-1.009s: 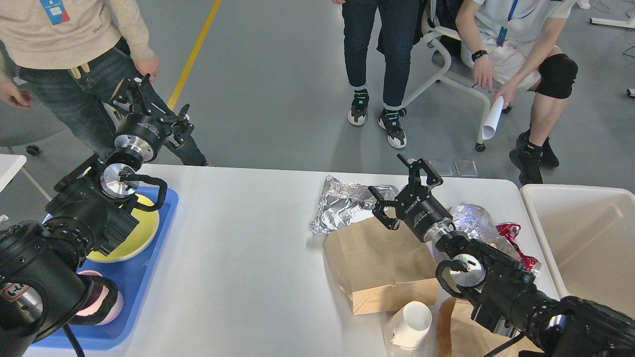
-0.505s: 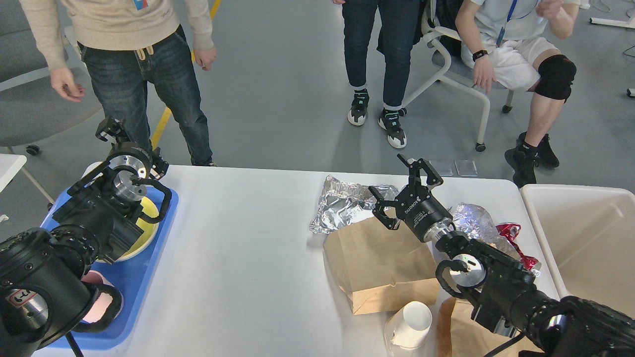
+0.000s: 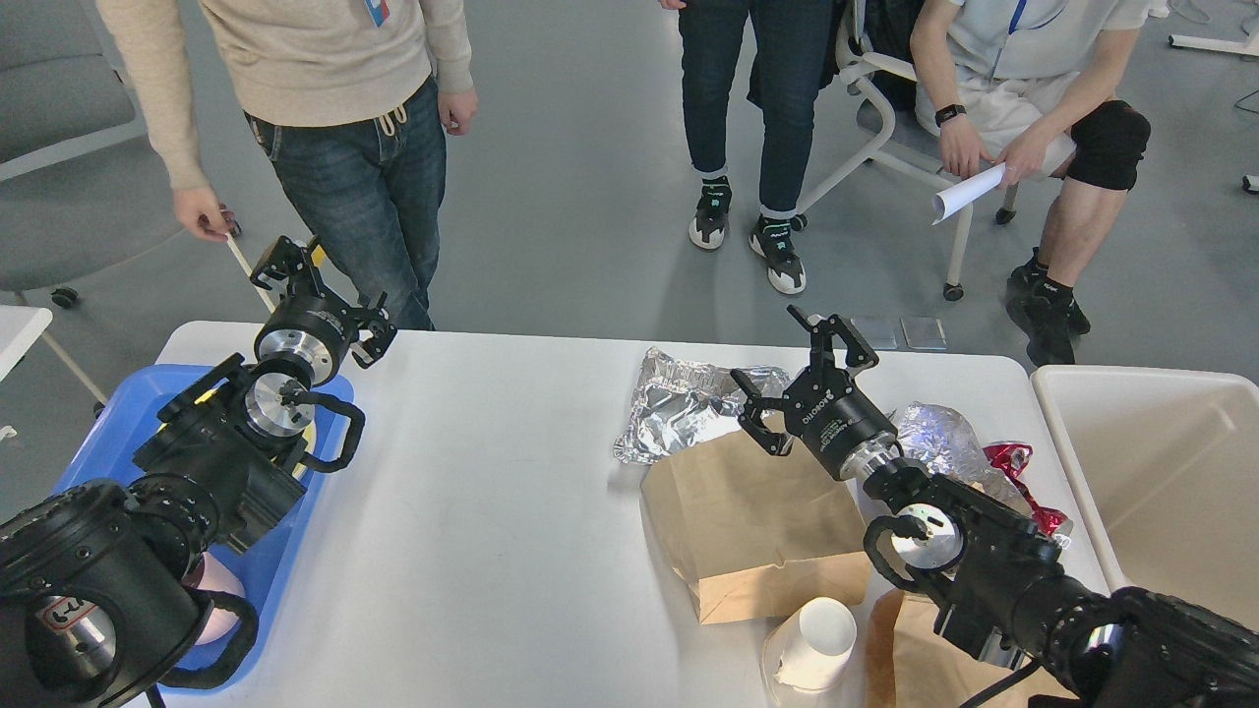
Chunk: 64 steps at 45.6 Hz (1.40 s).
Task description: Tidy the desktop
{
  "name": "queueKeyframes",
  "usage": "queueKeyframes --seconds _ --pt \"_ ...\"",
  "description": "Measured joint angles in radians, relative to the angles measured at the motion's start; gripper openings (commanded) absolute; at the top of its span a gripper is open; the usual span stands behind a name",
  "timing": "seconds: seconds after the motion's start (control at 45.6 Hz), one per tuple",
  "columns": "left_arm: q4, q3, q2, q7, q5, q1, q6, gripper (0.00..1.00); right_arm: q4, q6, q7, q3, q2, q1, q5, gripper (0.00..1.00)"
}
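Observation:
The white desktop (image 3: 472,492) fills the lower view. My left gripper (image 3: 328,297) is open and empty above its back-left corner, just past the blue tray (image 3: 270,560). My right gripper (image 3: 789,372) is open and empty, hovering over the far edge of a brown paper bag (image 3: 757,521) and next to crumpled foil (image 3: 679,403). More foil (image 3: 944,438), a red wrapper (image 3: 1023,470), a white paper cup (image 3: 816,644) standing upright and a second brown bag (image 3: 910,649) lie around my right arm.
A beige bin (image 3: 1161,462) stands off the desktop's right end. The tray holds a pink bowl (image 3: 211,602), largely hidden by my left arm. A person in a beige sweater (image 3: 334,118) stands close behind the back-left corner. Others stand and sit farther back.
My left gripper has come down and shifted slightly right, staying near the tray's far end. The person in beige has stepped right. My right arm has not moved.

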Motion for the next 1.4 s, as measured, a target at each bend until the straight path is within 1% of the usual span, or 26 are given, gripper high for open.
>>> queueKeyframes --seconds 0.263,0.527,0.724,0.812,0.965,1.031,1.097,1.185,1.207,1.294,1.404 --pt "0.000 0.003 0.002 -0.011 0.000 0.009 -0.008 0.96 0.000 0.000 0.000 0.000 0.000 0.000 0.000 1.00" --pt "0.000 -0.004 -0.001 -0.014 -0.001 0.010 -0.006 0.96 0.000 0.000 0.000 0.000 0.000 0.000 0.000 1.00" --pt "0.000 -0.011 -0.002 -0.017 -0.001 0.019 -0.021 0.96 0.000 -0.001 0.000 0.000 0.000 0.000 0.000 1.00" --pt "0.000 -0.010 -0.002 -0.020 0.000 0.023 -0.039 0.96 0.000 -0.001 0.000 0.000 0.000 0.000 0.000 1.00" --pt "0.000 0.001 -0.001 -0.022 0.000 0.031 -0.103 0.96 0.000 -0.001 0.000 0.000 0.000 0.000 0.000 1.00" --pt "0.000 0.000 -0.001 -0.025 0.000 0.038 -0.114 0.96 0.000 -0.001 0.000 0.000 0.000 0.000 0.000 1.00" --pt "0.000 -0.002 0.000 -0.038 0.000 0.043 -0.119 0.96 0.000 -0.001 0.000 0.000 0.000 0.000 0.000 1.00" --pt "0.000 -0.002 0.001 -0.074 0.000 0.045 -0.124 0.96 0.000 -0.001 0.000 0.000 0.000 0.000 0.000 1.00" --pt "0.000 -0.001 0.000 -0.092 0.000 0.046 -0.131 0.96 0.000 -0.001 0.000 0.000 0.000 0.000 0.000 1.00" --pt "0.000 0.002 0.000 -0.131 0.000 0.051 -0.157 0.96 0.000 -0.001 0.000 0.000 0.000 0.000 0.000 1.00" --pt "0.000 -0.001 0.000 -0.190 0.000 0.070 -0.188 0.96 0.000 -0.001 0.000 0.000 0.000 0.000 0.000 1.00"
